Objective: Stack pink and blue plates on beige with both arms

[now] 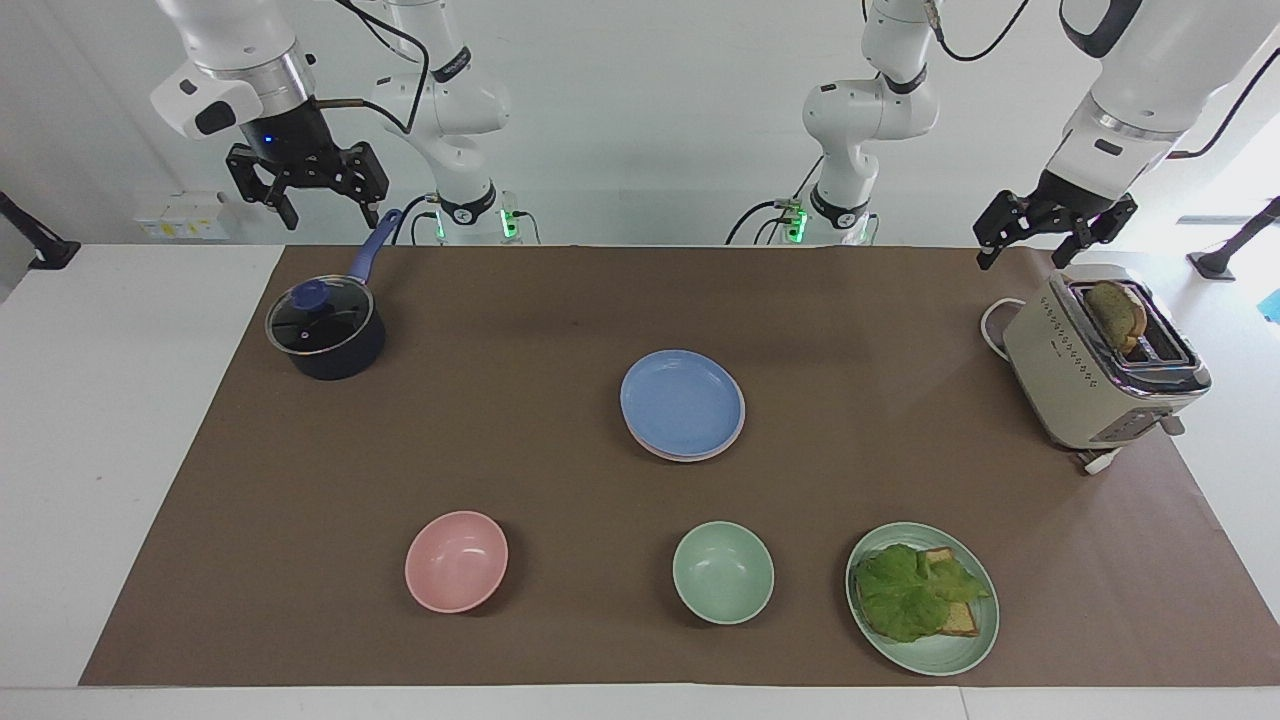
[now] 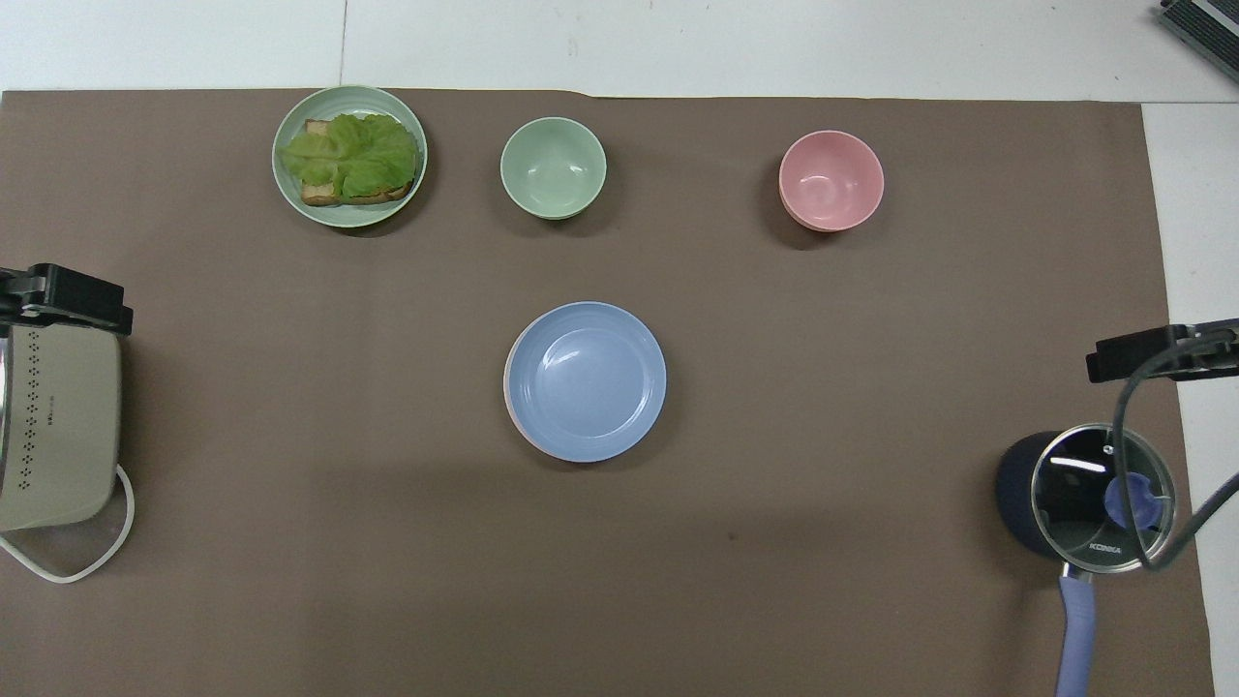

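Showing the right pincer (image 1: 325, 215) hanging raised beside the lidded saucepan (image 1: 326, 335), jaws wide and gripping nothing. Showing the left pincer (image 1: 1025, 255) likewise raised, wide and empty, over the end of the beige toaster (image 1: 1085, 385) and just beside the toast (image 1: 1115, 312) standing in the slot.

Locating the blue plate (image 1: 682, 402) on the desk (image 1: 500, 330), well apart from both pincers and roughly midway between them, lying on top of a pile. Marking a thin pale rim as the pink plate (image 1: 712, 455), peeking out from under the blue one on one edge. Not resolving the beige plate: hidden beneath, if present at all.

Judging the stacking as apparently finished, with nothing left in either pincer.

Flagging the hazards from here:
- Sitting slightly off-centre on the layer below, hence risking a slide of the blue plate under any nudge or shake of the desk.
- Descending straight down with the right pincer, risking a strike on the saucepan rim and a tipped glass lid.
- Descending with the left pincer, risking a knock against the toast or the toaster's edge.
- Reaching back toward the pile with jaws this wide, risking catching the rim and dragging the whole pile apart.
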